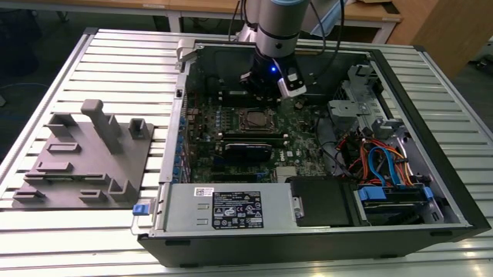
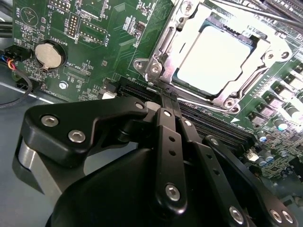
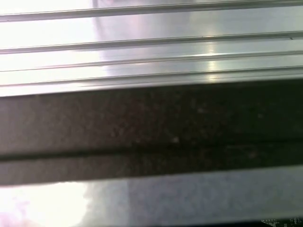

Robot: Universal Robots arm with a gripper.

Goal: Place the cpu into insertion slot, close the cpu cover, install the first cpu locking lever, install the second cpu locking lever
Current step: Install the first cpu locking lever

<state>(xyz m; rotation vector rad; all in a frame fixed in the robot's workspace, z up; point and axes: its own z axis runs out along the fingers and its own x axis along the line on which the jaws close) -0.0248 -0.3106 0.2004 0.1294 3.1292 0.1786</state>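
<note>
In the second wrist view the cpu [image 2: 215,59] lies flat in the insertion slot, its pale silver top showing through the window of the cpu cover [image 2: 161,47]. The cover lies down flat around the chip. A thin metal lever rod [image 2: 251,10] runs along the far side of the socket. My gripper [image 2: 166,100] hovers just off one edge of the socket, black fingers shut together with nothing between them. In the exterior view the gripper [image 1: 259,92] hangs inside the open computer case, just behind the insertion slot [image 1: 253,119] on the green motherboard [image 1: 301,144].
A long black card [image 1: 246,151] and the grey power-supply box [image 1: 223,210] lie nearer the case front. Coloured cables [image 1: 381,161] fill the exterior view's right. A grey fixture plate [image 1: 85,156] stands on the slatted table at the left. A coin battery [image 2: 49,56] sits near the socket.
</note>
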